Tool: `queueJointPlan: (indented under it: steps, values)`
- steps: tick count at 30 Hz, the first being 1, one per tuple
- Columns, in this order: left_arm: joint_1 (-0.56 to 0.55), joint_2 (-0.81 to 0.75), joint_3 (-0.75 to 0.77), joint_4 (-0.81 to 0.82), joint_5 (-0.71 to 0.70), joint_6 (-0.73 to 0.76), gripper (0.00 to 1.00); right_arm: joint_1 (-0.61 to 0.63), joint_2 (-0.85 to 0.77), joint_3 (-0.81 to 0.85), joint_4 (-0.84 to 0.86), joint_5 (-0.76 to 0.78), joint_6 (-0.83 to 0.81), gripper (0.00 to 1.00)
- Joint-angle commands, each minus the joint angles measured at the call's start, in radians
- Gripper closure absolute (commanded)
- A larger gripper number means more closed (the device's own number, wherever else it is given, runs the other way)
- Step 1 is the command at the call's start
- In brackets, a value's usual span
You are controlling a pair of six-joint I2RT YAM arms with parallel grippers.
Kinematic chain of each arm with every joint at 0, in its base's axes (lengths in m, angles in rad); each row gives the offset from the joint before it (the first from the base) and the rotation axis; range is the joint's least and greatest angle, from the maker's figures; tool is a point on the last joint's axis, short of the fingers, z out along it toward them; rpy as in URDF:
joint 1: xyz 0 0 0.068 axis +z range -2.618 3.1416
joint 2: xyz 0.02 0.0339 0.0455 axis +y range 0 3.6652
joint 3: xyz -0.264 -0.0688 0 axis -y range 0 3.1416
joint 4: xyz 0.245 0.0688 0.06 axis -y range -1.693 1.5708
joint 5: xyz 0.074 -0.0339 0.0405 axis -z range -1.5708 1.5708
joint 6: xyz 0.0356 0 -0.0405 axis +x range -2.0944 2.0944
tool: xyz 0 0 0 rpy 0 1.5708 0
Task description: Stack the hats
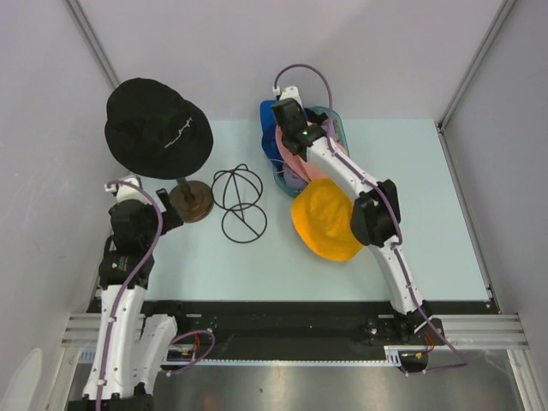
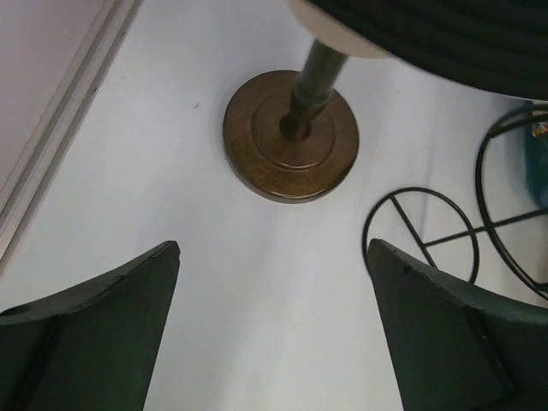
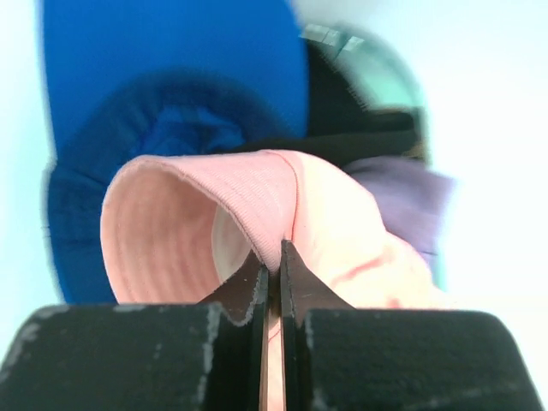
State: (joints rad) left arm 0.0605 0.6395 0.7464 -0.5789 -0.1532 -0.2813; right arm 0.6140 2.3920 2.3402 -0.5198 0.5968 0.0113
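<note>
Closest to the left wrist lens are my left jaws, spread wide with nothing between them, hanging over bare bench (image 2: 257, 282) just short of the brown stand base (image 2: 291, 137). I read that as a waiting pose: clear of the work, yet near the stand. On that stand the black bucket hat (image 1: 158, 128) sits raised above the bench on a cream head form (image 2: 342, 38), white lettering up. I take it for the foot of the stack, since a head keeps the crown in shape. Just right of the base lies a black wire frame (image 1: 240, 204) with nothing on it.

Further right, the teal basket (image 1: 336, 116) at the far side holds the heap: a blue cap (image 1: 270, 116) at its left edge, the pink hat (image 3: 342, 223), and a lavender hat (image 3: 407, 193) beside it. My right jaws are pressed together on a fold of the pink hat's brim, cloth pinched between the tips. A rim pinch makes sense to me: soft fabric offers a thin edge there. On the near side of the basket the orange hat (image 1: 325, 227) lies on the bench, partly under the right arm (image 1: 377, 214). Lifting next, I'd watch that the lavender hat doesn't drag along.
</note>
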Motion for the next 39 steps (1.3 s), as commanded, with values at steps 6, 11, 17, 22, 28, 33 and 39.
queueJointPlan:
  steps: [6,11,17,22,28,33,39]
  values:
    - [-0.244,0.106,0.140,0.123,0.021,0.166,0.04,0.012,-0.413,-0.027,0.012,-0.041,-0.142,1.00]
    - [-0.332,0.117,0.212,0.155,0.093,0.150,0.04,0.082,-0.493,-0.033,-0.039,0.035,-0.236,1.00]
    - [-0.393,0.126,0.242,0.237,0.153,0.071,0.04,0.115,-0.617,-0.244,-0.016,0.155,-0.270,1.00]
    - [-0.459,0.227,0.290,0.339,0.227,0.034,0.04,0.109,-0.703,-0.340,0.058,0.138,-0.274,1.00]
    - [-0.522,0.373,0.441,0.387,0.333,0.057,0.04,0.107,-0.751,-0.335,0.060,0.158,-0.297,1.00]
    - [-0.565,0.502,0.520,0.439,0.372,0.076,0.03,0.107,-0.792,-0.337,0.034,0.071,-0.278,1.00]
    - [-0.574,0.615,0.597,0.504,0.452,0.047,0.00,0.113,-0.869,-0.361,-0.049,-0.138,-0.185,1.00]
